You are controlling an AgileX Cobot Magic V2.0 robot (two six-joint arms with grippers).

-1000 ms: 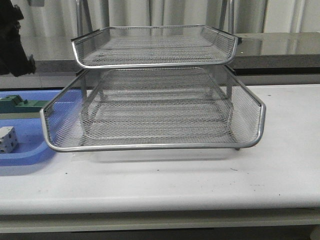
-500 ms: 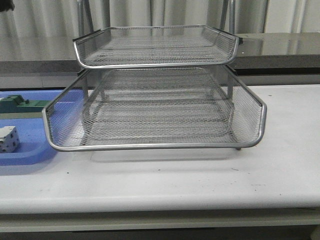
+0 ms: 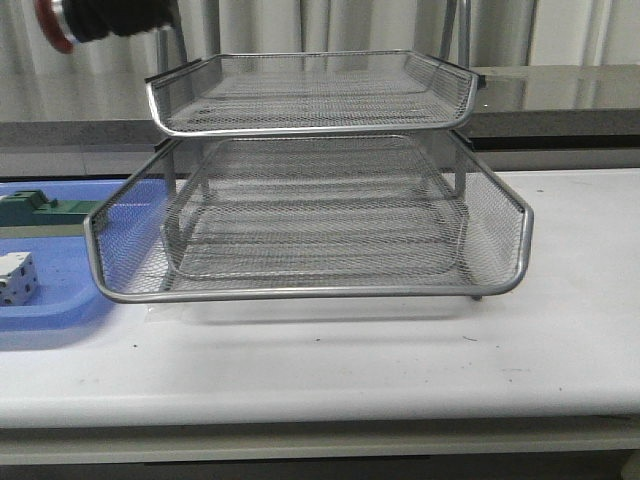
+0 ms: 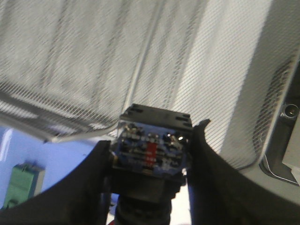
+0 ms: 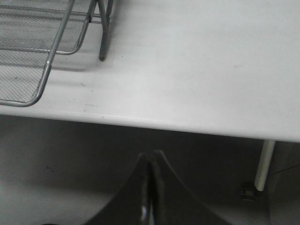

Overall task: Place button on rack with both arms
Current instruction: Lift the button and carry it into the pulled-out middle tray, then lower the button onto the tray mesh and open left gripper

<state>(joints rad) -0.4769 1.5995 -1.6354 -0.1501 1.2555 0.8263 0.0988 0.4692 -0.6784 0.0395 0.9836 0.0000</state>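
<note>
The button (image 3: 54,24) shows at the top left of the front view, red cap pointing left, black barrel to its right, higher than the rack's top tier and left of it. In the left wrist view my left gripper (image 4: 152,140) is shut on the button (image 4: 150,147), its blue rear block between the fingers, over the rack's mesh (image 4: 93,61). The silver wire rack (image 3: 310,293) stands mid-table. My right gripper (image 5: 151,161) is shut and empty, out past the table's front edge, right of the rack's corner (image 5: 44,77).
A blue tray (image 3: 60,300) at the left holds a green block (image 3: 40,210) and a white part with dark dots (image 3: 15,278). The green block also shows in the left wrist view (image 4: 21,185). The white table (image 3: 560,330) extends right of the rack.
The left arm's dark shape rose out of the top left corner. The button now shows there, higher and further right, above and left of the rack's top tier.
</note>
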